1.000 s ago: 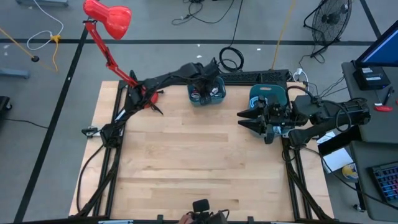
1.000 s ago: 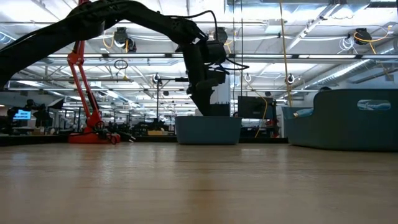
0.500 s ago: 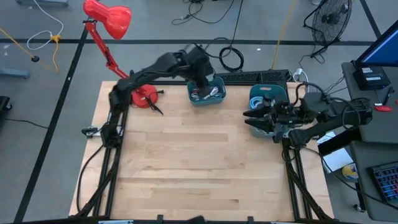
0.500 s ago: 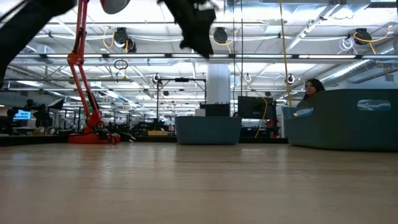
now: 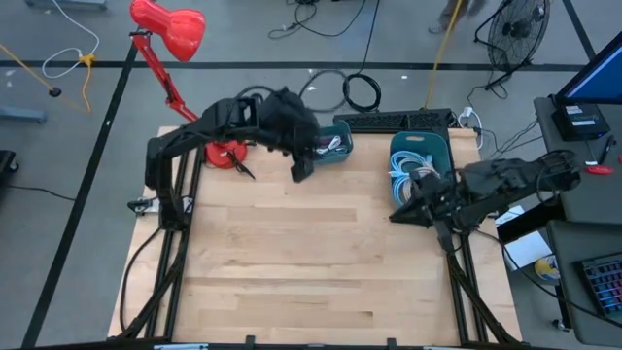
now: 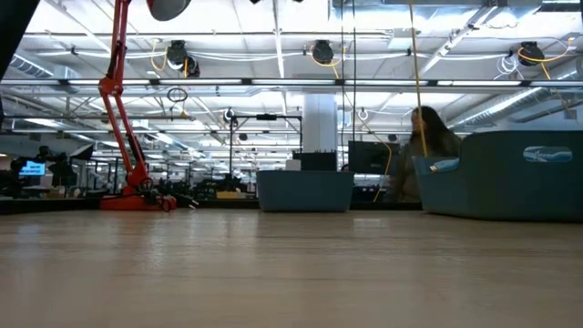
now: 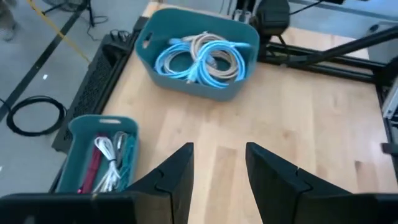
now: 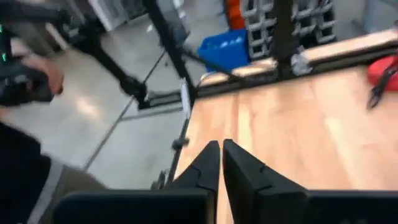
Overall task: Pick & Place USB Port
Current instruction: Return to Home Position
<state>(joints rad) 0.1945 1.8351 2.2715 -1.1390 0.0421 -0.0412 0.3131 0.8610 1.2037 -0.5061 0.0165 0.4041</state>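
A small teal bin with white and red cables stands at the table's far edge. Right of it stands a larger teal bin with coiled blue and beige cables. No USB port can be told apart among the cables. My left gripper hangs open and empty above the wood, just near-left of the small bin. My right gripper is shut on nothing, near the table's right edge and on the near side of the large bin. Neither gripper shows in the low view.
A red desk lamp has its base on the far left of the table. A black strip lies behind the bins. The middle and near wood is bare. A person's hand shows beyond the table's near edge.
My left gripper has risen out of the small bin and come toward the table's near edge, staying open. My right gripper has drawn back from beside the large bin toward the near edge and has shut, with nothing in it.
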